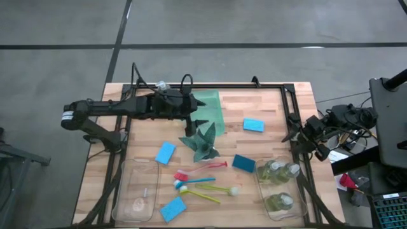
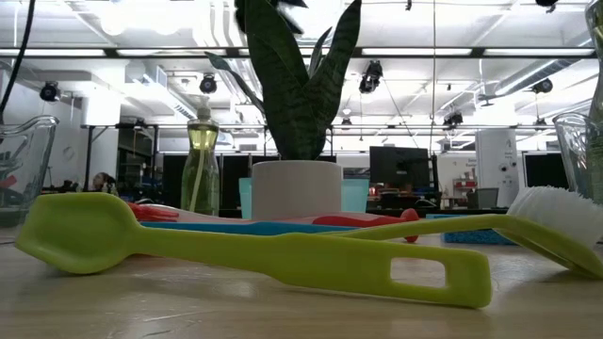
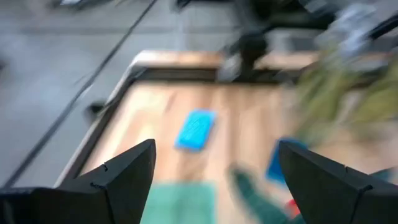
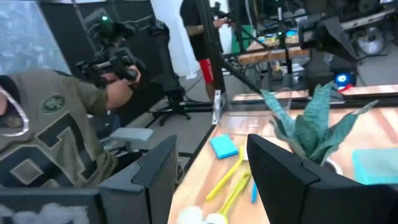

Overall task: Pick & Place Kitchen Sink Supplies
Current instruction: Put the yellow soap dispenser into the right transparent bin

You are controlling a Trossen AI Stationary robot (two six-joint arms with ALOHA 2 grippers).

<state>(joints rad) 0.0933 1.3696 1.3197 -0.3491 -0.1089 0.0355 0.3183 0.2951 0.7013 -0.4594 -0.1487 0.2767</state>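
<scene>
Left hand (image 1: 198, 112) wide open and empty, hovering over the green tray (image 1: 213, 102) at 12 o'clock on the table (image 1: 267, 105). Nearest sponge (image 1: 254, 124) toward 8 o'clock from it. Right hand (image 1: 304, 130) half-open, empty, parked at 3 o'clock edge.

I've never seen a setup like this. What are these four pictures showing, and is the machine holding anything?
It is a robot with two dark arms at a wooden table. One picture looks straight down, one looks level across the tabletop, and two come from cameras on the wrists. The left gripper hovers over a green tray, jaws open and empty. The right gripper waits at the table's edge, holding nothing. On the table: a plant, blue sponges, brushes and soap bottles in a clear bin.
</scene>
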